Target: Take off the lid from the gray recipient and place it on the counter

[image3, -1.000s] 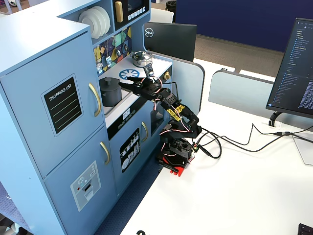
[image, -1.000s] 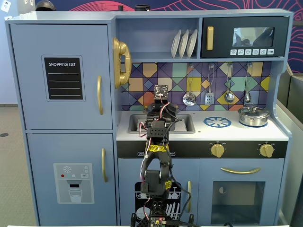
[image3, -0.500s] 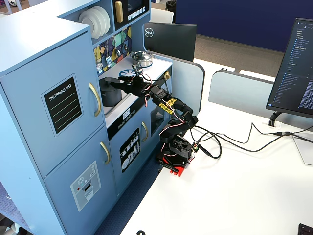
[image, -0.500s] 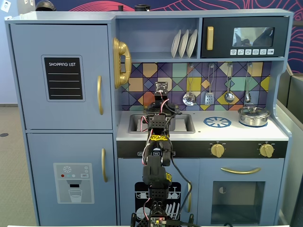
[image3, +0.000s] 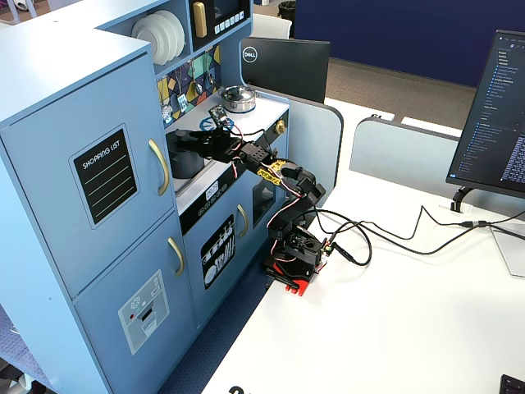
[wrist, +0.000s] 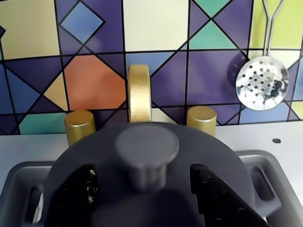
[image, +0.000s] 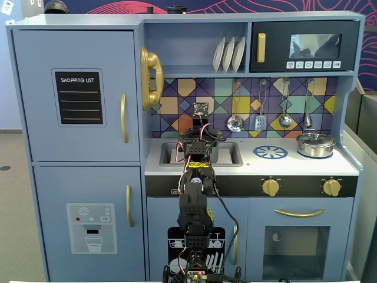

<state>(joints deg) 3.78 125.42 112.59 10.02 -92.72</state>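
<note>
Claw (wrist: 147, 189) open: in the wrist view its two black fingers (wrist: 78, 194) stand apart, one on each side of the small round knob in the centre of the lid (wrist: 147, 142). Neither finger touches the knob; both hang just above or at the lid's flat surface, contact cannot be told.

The lid, matte dark gray, sits flat on the gray recipient (image3: 185, 158). The pot's body is mostly hidden beneath the lid in the wrist view; in a fixed view from the side it shows as a dark cylinder set in the recessed sink (wrist: 265, 175), with the arm (image3: 271, 168) reaching over it. In a fixed view from the front the arm covers the pot almost wholly; only the sink rim shows to either side.

Behind the lid, wrist view: a gold tap (wrist: 139, 92) upright at centre, flanked by two short gold cylinders, against a tiled backsplash of coloured triangles and squares. A perforated silver skimmer (wrist: 262, 82) hangs on the backsplash at upper right.

The counter (image: 283, 166), white, runs to the right of the sink in the front fixed view. On it: a blue printed burner ring (image: 270, 152), then a shiny silver pot (image: 316, 144) with its own lid, well apart from the sink.
</note>
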